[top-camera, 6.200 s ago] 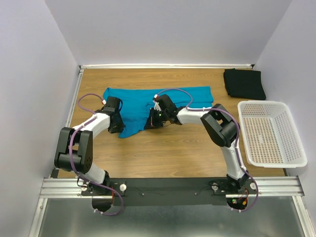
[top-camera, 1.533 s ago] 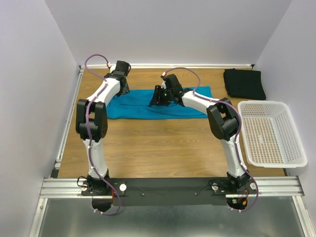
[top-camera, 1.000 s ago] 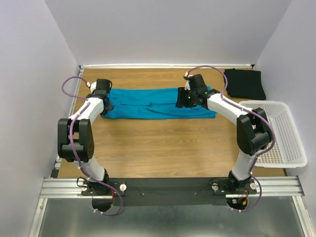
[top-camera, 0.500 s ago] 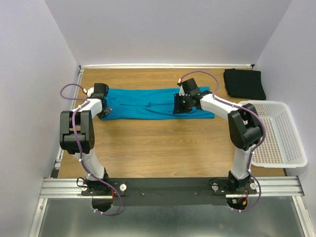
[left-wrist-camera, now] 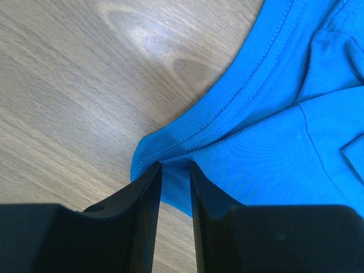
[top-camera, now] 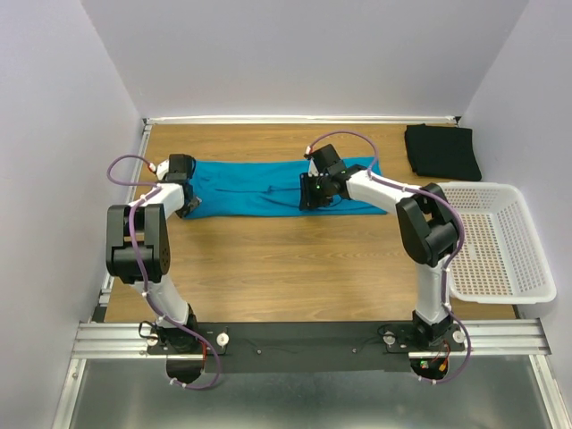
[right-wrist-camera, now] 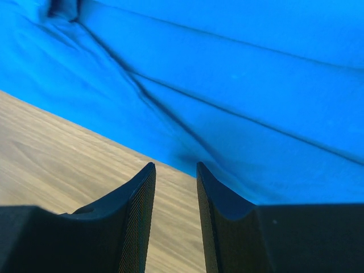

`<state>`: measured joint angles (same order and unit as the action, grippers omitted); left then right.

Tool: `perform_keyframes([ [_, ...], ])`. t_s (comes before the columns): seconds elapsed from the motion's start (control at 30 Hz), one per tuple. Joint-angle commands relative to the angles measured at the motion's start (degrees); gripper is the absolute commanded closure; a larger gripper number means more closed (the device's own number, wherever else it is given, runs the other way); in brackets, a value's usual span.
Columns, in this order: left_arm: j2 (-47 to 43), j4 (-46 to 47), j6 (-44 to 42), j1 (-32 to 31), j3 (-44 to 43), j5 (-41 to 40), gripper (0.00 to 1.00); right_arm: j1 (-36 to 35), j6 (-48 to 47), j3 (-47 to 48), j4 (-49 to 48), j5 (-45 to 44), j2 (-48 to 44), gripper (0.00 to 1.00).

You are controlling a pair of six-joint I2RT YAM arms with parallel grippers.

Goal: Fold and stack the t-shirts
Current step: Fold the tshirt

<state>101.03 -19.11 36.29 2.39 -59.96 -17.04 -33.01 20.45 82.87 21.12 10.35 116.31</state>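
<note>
Wood table point(top-camera: 295, 268): left claw point(left-wrist-camera: 175, 165) parted over teal shirt point(left-wrist-camera: 273, 159), its hem partly hidden.

Soft matt teal cloth shirt point(left-wrist-camera: 273, 142), wood-grain table point(left-wrist-camera: 68, 85) faintly glossy, white perforated basket point(top-camera: 487, 241) probably plastic

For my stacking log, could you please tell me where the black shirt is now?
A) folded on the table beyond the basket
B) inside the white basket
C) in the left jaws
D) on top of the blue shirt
A: the black shirt lies folded at the table's far right corner, clear of the basket and the blue shirt.
</note>
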Motion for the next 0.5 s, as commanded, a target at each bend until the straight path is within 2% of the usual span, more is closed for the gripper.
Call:
perform_keyframes([
  [0.0, -0.9, -1.5, -0.1, 0.8, 1.7, -1.7, 0.65, -0.1, -3.6, 1.1, 0.9, -1.8, 1.3, 0.57],
  [0.1, -1.2, -1.8, -0.3, 1.0, 2.0, -3.0, 0.65, -0.3, -6.0, 0.1, 1.1, -3.0, -0.1, 0.57],
  [0.23, -1.6, -2.0, -0.7, 1.6, 2.6, -4.2, 0.65, -1.4, -9.8, -1.5, 1.4, -6.9, -1.3, 0.45],
  [0.4, -2.2, -1.6, -1.0, 1.6, 3.3, -4.4, 0.65, -2.8, -12.1, -0.5, 1.6, -10.0, -0.4, 0.45],
  [0.47, -2.0, -1.5, -1.2, 1.6, 3.2, -4.2, 0.65, -3.5, -13.5, 0.1, 1.8, -11.9, 0.1, 0.49],
])
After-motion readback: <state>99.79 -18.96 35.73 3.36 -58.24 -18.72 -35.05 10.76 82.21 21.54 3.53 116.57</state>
